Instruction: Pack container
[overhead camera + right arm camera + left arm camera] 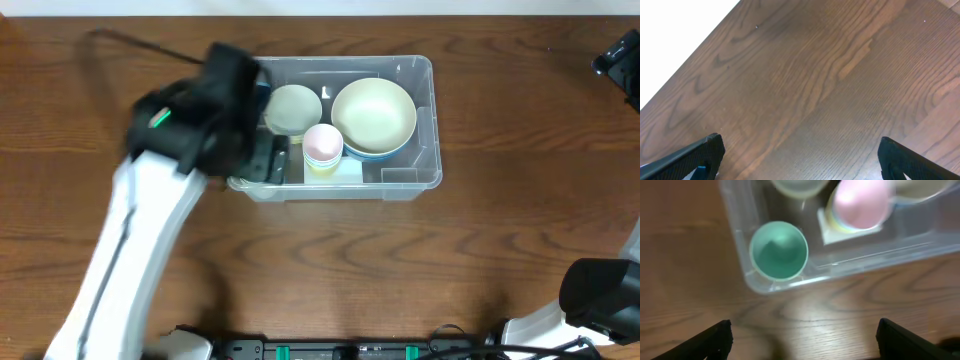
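Nearest me, the left arm (140,240) reaches in from the front edge of the desk (480,270) and hides the left end of the container (400,186), which sits mid-desk. The left fingers (715,337) stand wide with nothing between them, over wood just outside the container's corner. A green cup (778,250) stands upright inside that corner.

I'd say the arm should lift straight up and clear, so it neither clips the wall nor tips that cup. Further in, a pink cup (322,143) nests in a yellow cup (320,166). Beside them are a pale green bowl (292,108) and a cream bowl (373,115) stacked on a blue bowl (392,153), so little floor looks free. Far off to the right, the right fingers (700,155) gape over the desk, holding nothing.
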Tool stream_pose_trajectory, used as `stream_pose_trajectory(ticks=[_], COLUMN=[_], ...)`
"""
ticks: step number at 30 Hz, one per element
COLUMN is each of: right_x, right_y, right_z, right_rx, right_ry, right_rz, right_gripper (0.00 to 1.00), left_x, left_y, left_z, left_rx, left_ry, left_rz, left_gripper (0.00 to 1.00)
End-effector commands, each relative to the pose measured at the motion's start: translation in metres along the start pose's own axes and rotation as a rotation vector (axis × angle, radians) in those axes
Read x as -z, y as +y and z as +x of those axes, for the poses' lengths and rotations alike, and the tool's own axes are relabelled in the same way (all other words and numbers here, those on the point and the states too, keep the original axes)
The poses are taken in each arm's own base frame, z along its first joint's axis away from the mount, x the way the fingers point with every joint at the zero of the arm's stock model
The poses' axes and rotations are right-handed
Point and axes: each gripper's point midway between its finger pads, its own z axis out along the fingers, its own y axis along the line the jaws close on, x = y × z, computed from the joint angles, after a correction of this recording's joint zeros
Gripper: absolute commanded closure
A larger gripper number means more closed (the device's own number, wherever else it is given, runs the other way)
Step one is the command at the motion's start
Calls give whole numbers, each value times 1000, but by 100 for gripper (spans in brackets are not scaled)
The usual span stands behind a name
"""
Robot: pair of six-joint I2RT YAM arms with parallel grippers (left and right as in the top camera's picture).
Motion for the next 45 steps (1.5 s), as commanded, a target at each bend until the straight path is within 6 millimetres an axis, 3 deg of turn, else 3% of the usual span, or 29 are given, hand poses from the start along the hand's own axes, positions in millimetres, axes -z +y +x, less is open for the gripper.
stream_pose_trajectory(ticks=[1,6,12,20,28,33,39,45], right_x=[-1,-1,-1,-1,-1,-1,-1,-1], right_y=[-3,-3,-3,-3,-3,-3,-3,-3], right_z=[-1,-1,-1,-1,-1,-1,-1,-1], right_rx=[-19,-19,-19,-19,-19,-19,-19,-19], right_ry=[-3,-2,-3,-3,-3,-3,-3,-2], right_rz=[10,11,10,10,10,10,10,11], right_gripper=[1,1,1,1,1,1,1,1], left_x=[54,110,156,198,224,229,236,222], left_y=[3,6,12,24,43,47,47,51], left_z=[9,32,75,129,180,204,194,150], left_rx=[18,17,15,-54,42,97,85,87], left_ry=[-161,-348,-494,-676,-845,-931,-1094,-1235], left_rz=[22,54,79,69,-28,-94,-127,-139], left_gripper=[2,2,2,2,2,2,2,2])
